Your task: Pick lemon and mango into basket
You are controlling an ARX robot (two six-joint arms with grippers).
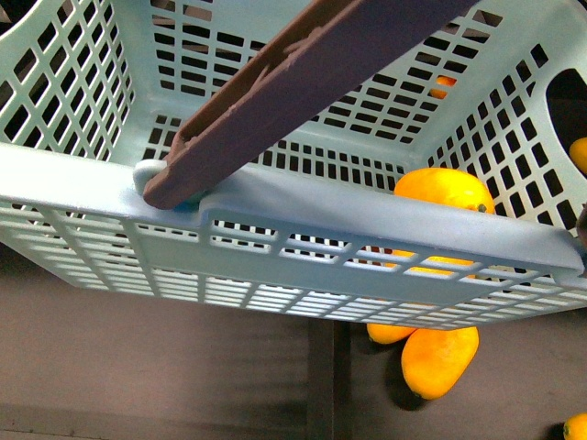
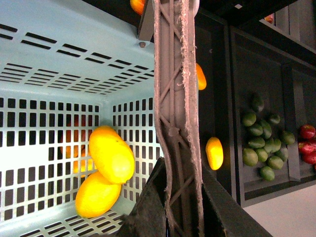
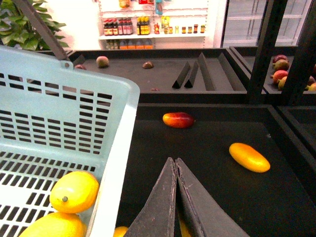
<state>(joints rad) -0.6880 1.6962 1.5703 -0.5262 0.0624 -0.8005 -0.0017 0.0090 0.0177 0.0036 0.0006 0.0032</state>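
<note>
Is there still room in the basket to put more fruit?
Yes. The basket has two yellow fruits bunched in one corner; the slotted floor away from them looks bare. Outside, dark shelf lies open between the red-blushed mango and the orange mango.

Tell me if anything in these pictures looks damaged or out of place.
The brown handle of the basket looks worn: in the left wrist view its edges are frayed and ragged where the left tool clamps it. Otherwise nothing stands out; two yellow fruits lie inside the basket.
</note>
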